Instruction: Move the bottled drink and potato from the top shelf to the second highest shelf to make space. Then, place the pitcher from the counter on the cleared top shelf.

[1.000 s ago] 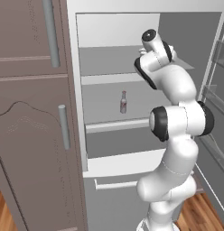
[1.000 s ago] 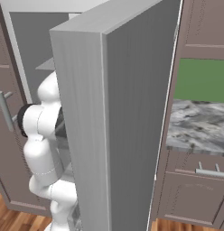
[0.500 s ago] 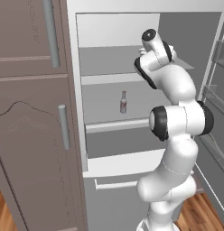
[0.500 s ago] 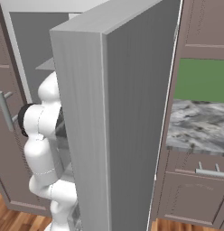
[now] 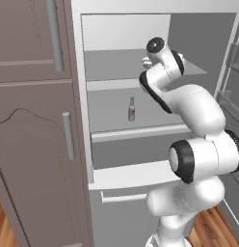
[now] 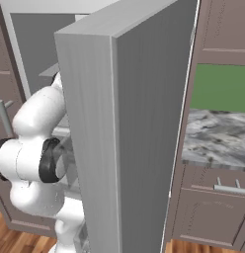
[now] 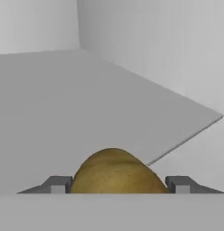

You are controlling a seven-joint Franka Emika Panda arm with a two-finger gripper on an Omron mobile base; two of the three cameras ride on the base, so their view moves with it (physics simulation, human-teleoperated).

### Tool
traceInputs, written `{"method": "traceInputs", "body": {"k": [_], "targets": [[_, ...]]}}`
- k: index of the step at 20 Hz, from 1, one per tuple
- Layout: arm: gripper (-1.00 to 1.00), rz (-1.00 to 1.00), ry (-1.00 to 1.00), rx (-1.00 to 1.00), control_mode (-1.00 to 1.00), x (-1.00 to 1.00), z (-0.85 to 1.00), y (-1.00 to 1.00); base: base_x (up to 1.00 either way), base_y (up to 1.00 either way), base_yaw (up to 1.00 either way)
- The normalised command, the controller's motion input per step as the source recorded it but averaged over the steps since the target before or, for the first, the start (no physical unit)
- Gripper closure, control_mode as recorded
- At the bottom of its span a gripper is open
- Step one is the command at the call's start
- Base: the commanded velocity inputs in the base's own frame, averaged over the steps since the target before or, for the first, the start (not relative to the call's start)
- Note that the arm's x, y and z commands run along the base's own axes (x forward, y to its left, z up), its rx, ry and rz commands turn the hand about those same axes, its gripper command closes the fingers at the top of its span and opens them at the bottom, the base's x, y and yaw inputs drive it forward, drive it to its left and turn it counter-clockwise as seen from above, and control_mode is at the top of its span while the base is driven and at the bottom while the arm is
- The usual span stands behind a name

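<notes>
While bottled drink stands on second highest shelf, gripper clamps potato over top shelf.

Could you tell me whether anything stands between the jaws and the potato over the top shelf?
Nothing visible does. In the hand view the potato sits between the gripper jaws, one at each side, over the bare top shelf.

Brown cabinets, wooden floor, green wall
</notes>
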Motion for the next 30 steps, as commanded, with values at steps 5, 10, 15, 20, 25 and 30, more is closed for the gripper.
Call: {"method": "traceInputs", "body": {"k": [5,10,15,20,25,30], "targets": [[1.00,0.17,0.00,0.00,-1.00,-1.00,-0.02,0.20,0.00,0.00,0.00],[1.00,0.13,0.04,0.00,-1.00,-1.00,-0.13,0.00,0.00,0.00,0.00],[1.00,0.15,0.07,0.00,-1.00,-0.95,-0.60,0.00,0.00,0.00,0.00],[1.00,0.15,0.07,0.00,-1.00,-0.53,-0.67,0.00,0.00,0.00,0.00],[1.00,0.07,0.05,0.00,-1.00,-0.05,-0.45,0.00,0.00,0.00,0.00],[1.00,0.01,0.00,0.00,-1.00,0.22,-0.10,-0.05,0.00,0.00,0.00]]}}
